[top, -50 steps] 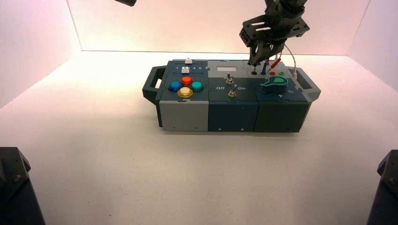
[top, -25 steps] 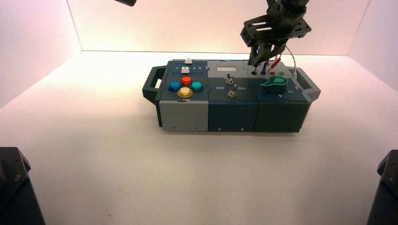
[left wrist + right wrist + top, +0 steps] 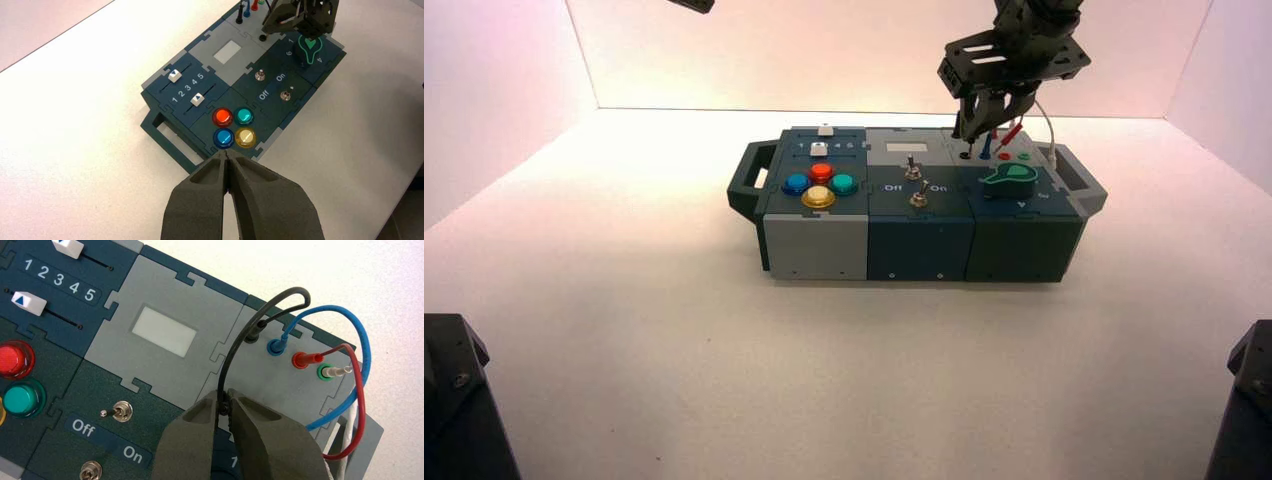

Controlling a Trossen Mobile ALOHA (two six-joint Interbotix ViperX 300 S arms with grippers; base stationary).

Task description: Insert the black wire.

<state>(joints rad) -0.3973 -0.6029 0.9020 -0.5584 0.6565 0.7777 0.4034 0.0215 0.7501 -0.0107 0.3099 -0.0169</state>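
The black wire (image 3: 223, 375) arcs up from its far plug (image 3: 254, 331), which sits in a black socket at the back of the box (image 3: 919, 240). The wire's other end is pinched between my right gripper's (image 3: 224, 399) fingers. In the high view the right gripper (image 3: 969, 133) hangs just above the near black socket (image 3: 965, 155), on the box's back right part. My left gripper (image 3: 228, 156) is shut with nothing in it. It hovers high off the box's button end, and its arm shows at the high view's top left (image 3: 692, 5).
Beside the black wire, a blue wire (image 3: 361, 340) and a red wire (image 3: 358, 405) loop from their sockets, and a white plug (image 3: 336, 371) sits in a green socket. Nearby are a green knob (image 3: 1010, 179), two toggle switches (image 3: 912, 168), a small display (image 3: 164, 331) and coloured buttons (image 3: 820, 185).
My right gripper has shifted a little to the right, still holding the black wire. The left arm has not moved.
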